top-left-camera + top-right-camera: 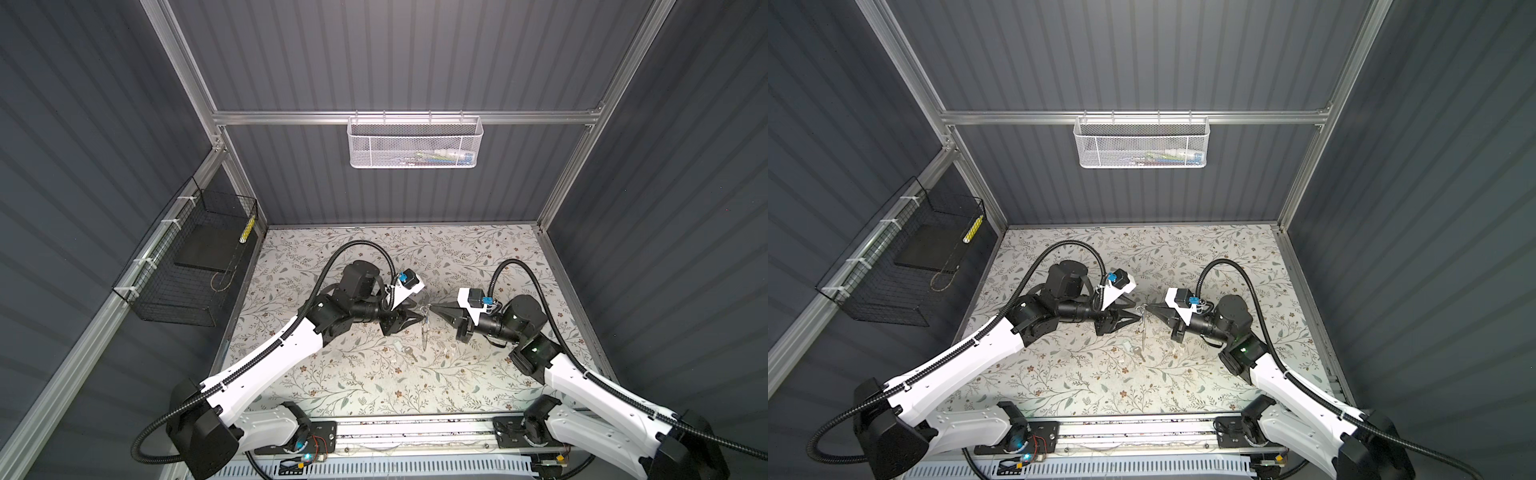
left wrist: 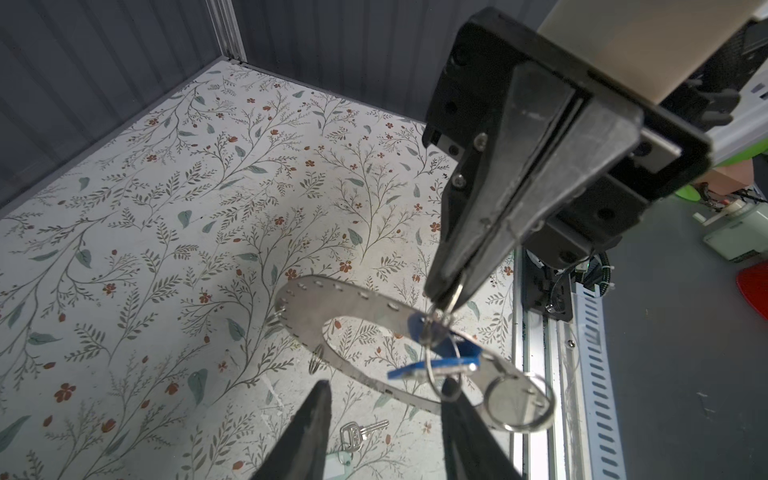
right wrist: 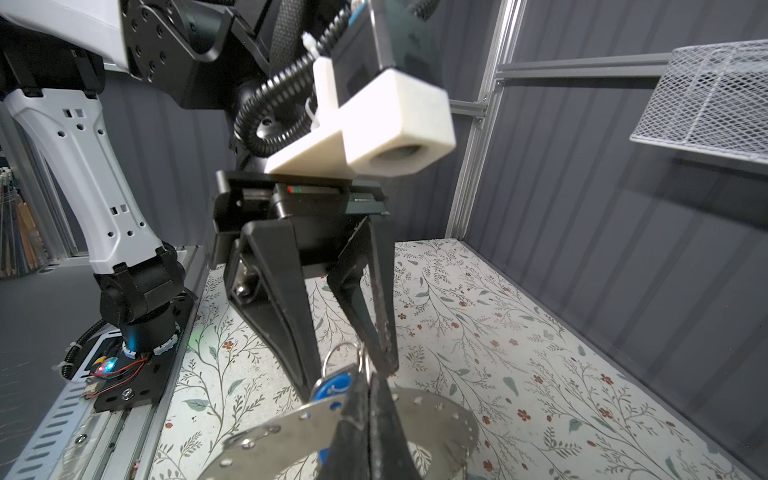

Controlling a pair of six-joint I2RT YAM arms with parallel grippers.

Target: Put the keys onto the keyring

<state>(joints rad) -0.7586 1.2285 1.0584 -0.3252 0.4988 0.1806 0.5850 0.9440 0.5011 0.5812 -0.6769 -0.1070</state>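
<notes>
One key (image 2: pixel 360 432) on table (image 2: pixel 124 249), stamp unreadable; left end effector (image 2: pixel 386 382) apart; right end effector (image 2: pixel 442 296) clamped on split ring (image 2: pixel 459 291).

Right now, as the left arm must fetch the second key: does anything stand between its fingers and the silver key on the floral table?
Nothing visible. The silver metal key lies uncovered on the floral table below the open left gripper. The flat grey metal keyring hangs from the shut right gripper, close beside that path.
</notes>
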